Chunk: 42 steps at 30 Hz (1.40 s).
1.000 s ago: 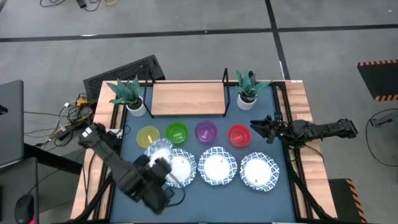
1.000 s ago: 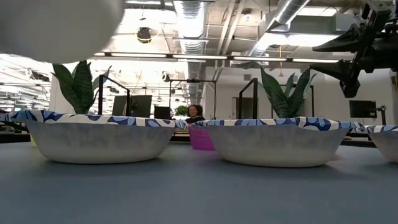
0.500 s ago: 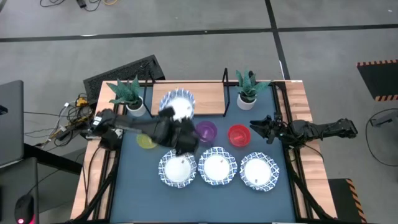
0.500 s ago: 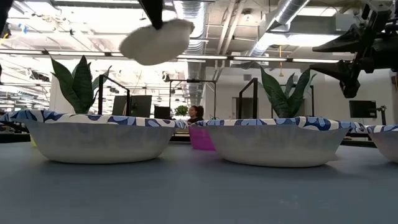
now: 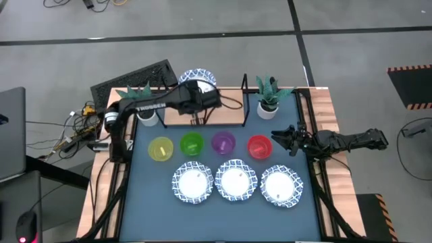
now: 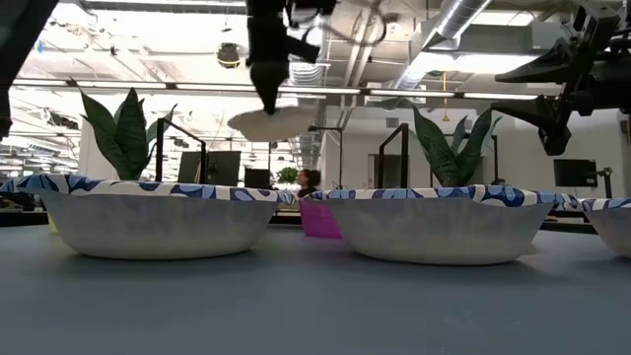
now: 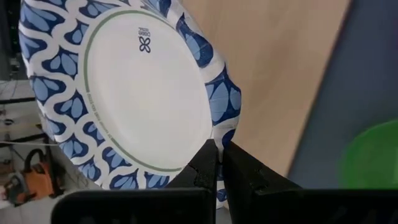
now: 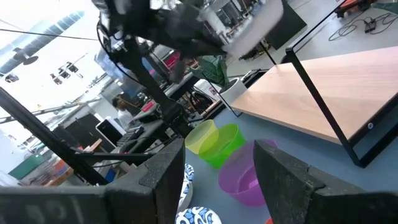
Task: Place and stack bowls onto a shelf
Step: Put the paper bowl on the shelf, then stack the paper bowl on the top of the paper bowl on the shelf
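Note:
My left gripper (image 5: 200, 86) is shut on a white bowl with a blue-patterned rim (image 5: 198, 74), which it carries above the far edge of the light-wood shelf (image 5: 202, 108). In the low view this bowl (image 6: 271, 123) hangs roughly level under the gripper. Three more patterned bowls (image 5: 193, 183) (image 5: 237, 181) (image 5: 281, 185) rest on their bases in a row near the table's front. Behind them stand the yellow (image 5: 160, 148), green (image 5: 192, 144), purple (image 5: 223, 142) and red (image 5: 258, 146) bowls. My right gripper (image 5: 278, 140) waits open at the table's right side. My left gripper pinches the bowl's patterned rim (image 7: 219, 134) between its two fingers (image 7: 205, 167), at one spot on the edge. The fingers slant down from the near side. The bowl is lifted clear, its open side up, above the shelf.
Two potted plants (image 5: 140, 101) (image 5: 268, 94) stand at either end of the shelf, whose thin black frame posts (image 5: 244, 84) rise at its corners. A dark keyboard (image 5: 135, 77) lies beyond the table's far left corner.
My left gripper has swung from above the near-left patterned bowl toward the table's far edge, carrying the bowl over the small bowls and across the shelf. Its wrist has rolled, so the bowl, tilted before, now hangs about level. The gripper stayed shut on the rim.

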{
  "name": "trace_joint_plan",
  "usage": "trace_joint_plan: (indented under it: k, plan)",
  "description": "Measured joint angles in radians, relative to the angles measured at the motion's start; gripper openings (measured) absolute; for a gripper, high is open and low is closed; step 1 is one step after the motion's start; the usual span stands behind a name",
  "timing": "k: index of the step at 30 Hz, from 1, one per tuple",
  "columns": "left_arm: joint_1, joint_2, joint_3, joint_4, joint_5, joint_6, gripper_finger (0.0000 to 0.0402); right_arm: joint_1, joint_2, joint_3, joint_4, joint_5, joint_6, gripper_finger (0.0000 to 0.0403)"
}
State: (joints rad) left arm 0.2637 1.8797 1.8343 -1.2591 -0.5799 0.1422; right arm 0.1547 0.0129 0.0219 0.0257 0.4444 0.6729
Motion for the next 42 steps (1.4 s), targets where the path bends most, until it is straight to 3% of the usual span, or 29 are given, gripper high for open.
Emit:
trace_joint_plan:
  k: [7, 17, 30, 35, 42]
  plan:
    - [0.053, 0.000, -0.168, 0.031, 0.035, 0.109, 0.0000, 0.000, 0.000, 0.000, 0.000, 0.002, 0.000, 0.0215]
    - [0.053, 0.001, -0.395, 0.129, 0.065, 0.118, 0.0000, 0.000, 0.000, 0.000, 0.001, 0.004, 0.000, 0.0215]
    - [0.052, -0.005, -0.458, 0.145, 0.058, 0.043, 0.0003, 0.000, 0.000, 0.000, 0.003, 0.007, 0.001, 0.0215]
    - [0.052, -0.042, -0.458, 0.136, 0.101, 0.021, 0.0039, 0.000, 0.000, 0.000, 0.004, 0.007, 0.000, 0.0215]
    - [0.052, -0.110, -0.458, 0.142, 0.098, 0.026, 0.0126, 0.000, 0.000, 0.000, 0.004, 0.007, 0.000, 0.0215]
